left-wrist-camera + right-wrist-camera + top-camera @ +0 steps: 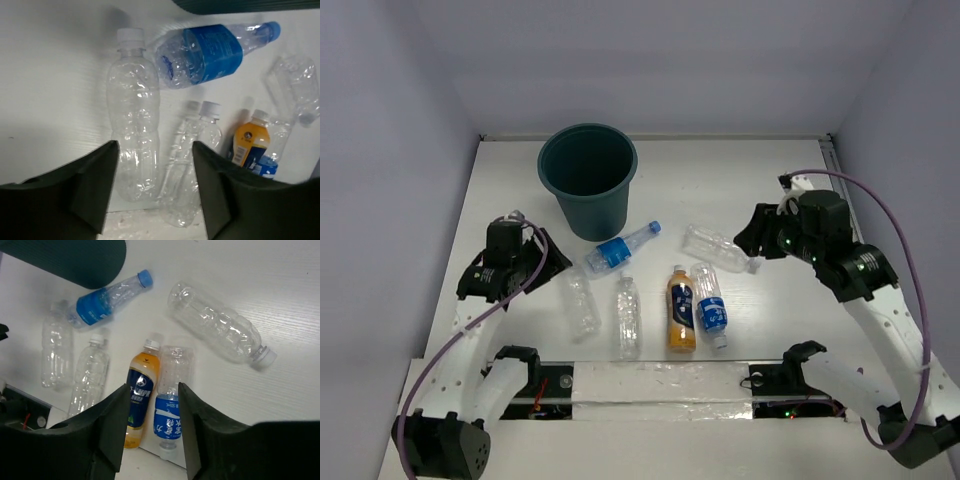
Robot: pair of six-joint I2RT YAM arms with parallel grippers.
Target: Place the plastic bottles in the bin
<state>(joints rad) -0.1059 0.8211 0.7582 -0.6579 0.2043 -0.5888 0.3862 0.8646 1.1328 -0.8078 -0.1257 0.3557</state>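
On the worktop, between the two pincers, lie all six plastic bottles. None is in the bin.

Nearest the left pincer is a clear crinkled bottle with a white cap that points to the far side of the worktop. In the left wrist view it shows in the gap between the fingers. Just past it, on the side away from that pincer, a second clear bottle lies parallel.

Next come the orange bottle, with a dark label and white cap, and just beside it a blue-labelled bottle. Both appear in the gap of the right pincer in its wrist view.

A third clear bottle lies slanted just in front of the right pincer, cap towards it. The other blue-capped bottle lies slanted by the foot of the bin.

The bin is dark teal, round and tapering. It stands upright beyond the left pincer and well apart from the right one.

Each arm reaches up its own side of the worktop with the wrist turned inward towards the bottles. Both pincers stand partly apart and hold nothing.
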